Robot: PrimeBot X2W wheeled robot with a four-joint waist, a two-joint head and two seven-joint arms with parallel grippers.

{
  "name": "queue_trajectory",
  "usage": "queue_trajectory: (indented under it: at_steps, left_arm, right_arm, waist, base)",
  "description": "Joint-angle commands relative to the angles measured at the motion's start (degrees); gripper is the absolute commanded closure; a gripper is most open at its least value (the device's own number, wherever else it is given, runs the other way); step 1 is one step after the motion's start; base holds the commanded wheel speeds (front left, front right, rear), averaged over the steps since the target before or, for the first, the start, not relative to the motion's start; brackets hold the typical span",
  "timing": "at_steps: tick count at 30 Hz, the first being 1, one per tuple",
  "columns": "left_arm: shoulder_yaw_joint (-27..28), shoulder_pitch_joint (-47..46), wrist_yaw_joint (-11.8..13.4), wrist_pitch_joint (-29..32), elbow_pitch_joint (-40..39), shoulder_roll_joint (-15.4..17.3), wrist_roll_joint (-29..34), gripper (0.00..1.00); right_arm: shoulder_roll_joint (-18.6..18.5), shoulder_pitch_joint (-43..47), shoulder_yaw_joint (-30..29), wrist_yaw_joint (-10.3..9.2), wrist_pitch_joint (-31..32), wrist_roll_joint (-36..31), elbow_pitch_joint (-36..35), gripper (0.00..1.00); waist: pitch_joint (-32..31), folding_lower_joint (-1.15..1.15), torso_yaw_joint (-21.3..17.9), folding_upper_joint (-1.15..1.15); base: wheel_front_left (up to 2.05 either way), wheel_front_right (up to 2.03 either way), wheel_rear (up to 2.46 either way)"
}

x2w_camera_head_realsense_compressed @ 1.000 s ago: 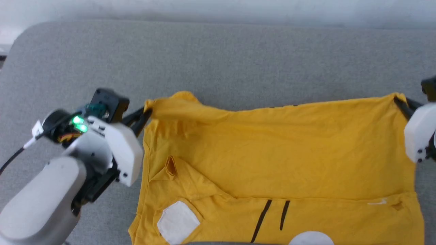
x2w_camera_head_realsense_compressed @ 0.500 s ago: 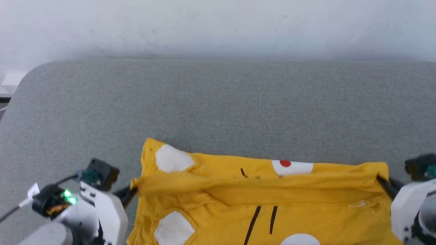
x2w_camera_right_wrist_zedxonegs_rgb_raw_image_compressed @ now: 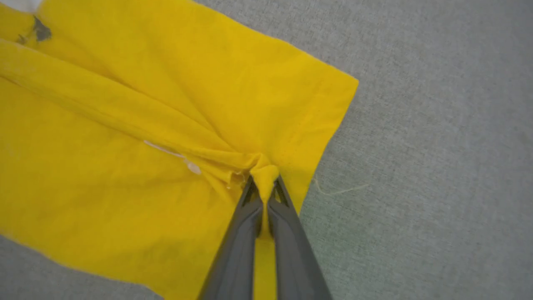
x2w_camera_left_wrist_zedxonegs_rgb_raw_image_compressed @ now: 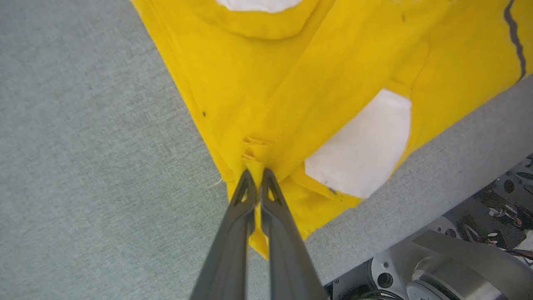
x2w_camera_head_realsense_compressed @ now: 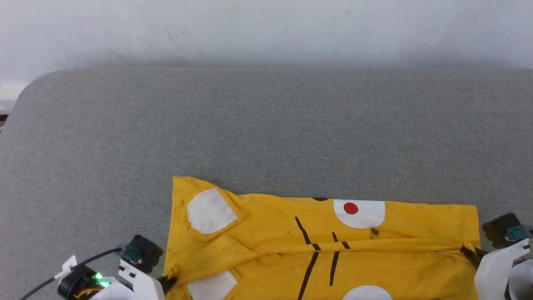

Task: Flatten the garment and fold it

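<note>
The garment (x2w_camera_head_realsense_compressed: pixel 270 233), a mustard-yellow T-shirt with white patches, a red dot and black lines, lies spread along the near edge of the grey surface (x2w_camera_head_realsense_compressed: pixel 266 133), printed side up. A crease runs across it between the two grippers. My left gripper (x2w_camera_head_realsense_compressed: pixel 168 282) is shut on a bunched fold at the shirt's left edge; the left wrist view shows cloth (x2w_camera_left_wrist_zedxonegs_rgb_raw_image_compressed: pixel 291 83) pinched between the left gripper (x2w_camera_left_wrist_zedxonegs_rgb_raw_image_compressed: pixel 256 177) tips. At the right edge my right gripper (x2w_camera_head_realsense_compressed: pixel 466 251) is shut on a pinch of fabric (x2w_camera_right_wrist_zedxonegs_rgb_raw_image_compressed: pixel 166 125), seen between the right gripper (x2w_camera_right_wrist_zedxonegs_rgb_raw_image_compressed: pixel 263 185) tips.
The grey padded surface stretches far beyond the shirt toward a pale wall (x2w_camera_head_realsense_compressed: pixel 266 29). Its rounded corner sits at the far left. The robot's base (x2w_camera_left_wrist_zedxonegs_rgb_raw_image_compressed: pixel 437 266) shows below the near edge in the left wrist view.
Both grippers have drawn the held fold back toward the near edge, turning it over so the printed front with the red dot now lies face up. The head camera tilted too.
</note>
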Motion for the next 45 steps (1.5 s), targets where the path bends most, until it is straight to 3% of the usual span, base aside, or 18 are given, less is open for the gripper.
queue_trajectory:
  at_steps: [1,2,3,12,18,25,30,34,36,40,45]
  left_arm:
    - [-0.56,-0.70,-0.74,-0.45,1.39,-0.77,0.61,1.00]
    - [-0.82,-0.87,-1.01,-0.75,2.23,-1.10,0.89,0.54]
    - [-1.00,-1.02,-1.09,-1.10,3.12,-1.44,1.20,0.00]
    - [1.89,-1.81,0.85,-8.26,6.58,-5.44,0.46,0.00]
    - [10.43,0.00,6.50,-19.85,5.21,-11.10,-4.63,0.00]
    - [18.62,5.83,13.71,-35.47,1.60,-14.83,-4.15,0.00]
    - [22.30,8.73,16.95,-39.05,-1.65,-19.23,-0.16,0.00]
    - [26.25,10.23,16.74,-39.28,-3.90,-24.07,7.43,0.00]
    - [27.03,11.27,15.40,-39.29,-3.71,-25.78,12.18,0.00]
    - [26.16,12.45,12.45,-39.30,-2.04,-28.25,19.96,0.00]
    - [26.40,11.79,9.18,-39.31,0.85,-30.95,24.60,0.00]
  right_arm:
    - [-0.26,-0.10,0.65,-0.06,0.12,-0.01,0.50,0.96]
    - [-0.42,-0.27,1.07,-0.06,-0.06,-0.10,0.66,0.44]
    - [-0.41,-0.45,1.28,-0.06,-0.32,-0.03,0.88,0.00]
    - [0.24,-1.34,0.26,-0.06,0.08,5.15,-2.02,0.00]
    - [2.48,-0.34,-4.59,-0.06,3.20,8.97,-8.47,0.00]
    - [12.24,3.27,-14.96,-0.06,5.74,4.78,-10.45,0.00]
    - [20.77,6.00,-22.53,-0.06,6.34,-0.48,-9.55,0.00]
    - [26.27,6.36,-27.63,-0.06,6.19,-4.28,-8.64,0.00]
    - [28.13,6.16,-30.37,-0.06,6.04,-6.44,-7.57,0.00]
    - [30.13,5.20,-33.79,-0.06,5.67,-10.11,-4.23,0.00]
    - [31.76,3.60,-34.83,-0.06,6.33,-9.16,0.94,0.00]
  waist:
    - [-0.01,0.00,0.02,0.00]
    - [-0.15,0.00,0.00,0.00]
    - [-0.40,0.00,-0.03,0.00]
    - [-4.21,0.00,-0.46,0.00]
    - [-7.00,0.00,-1.29,0.00]
    - [-7.91,0.00,-1.94,0.00]
    - [-7.06,0.00,-0.99,0.00]
    - [-5.68,0.00,-0.23,0.00]
    - [-4.99,0.00,0.25,0.00]
    - [-3.52,0.00,1.24,0.00]
    - [-1.94,0.00,2.35,0.00]
  base:
    - [0.00,0.00,0.00]
    - [0.00,0.00,0.00]
    - [0.00,0.00,0.00]
    - [0.00,0.00,0.00]
    - [0.00,0.00,0.00]
    - [0.00,0.00,0.00]
    - [0.00,0.00,0.00]
    - [0.00,0.00,0.00]
    - [0.00,0.00,0.00]
    - [0.00,0.00,0.00]
    - [0.00,0.00,0.00]
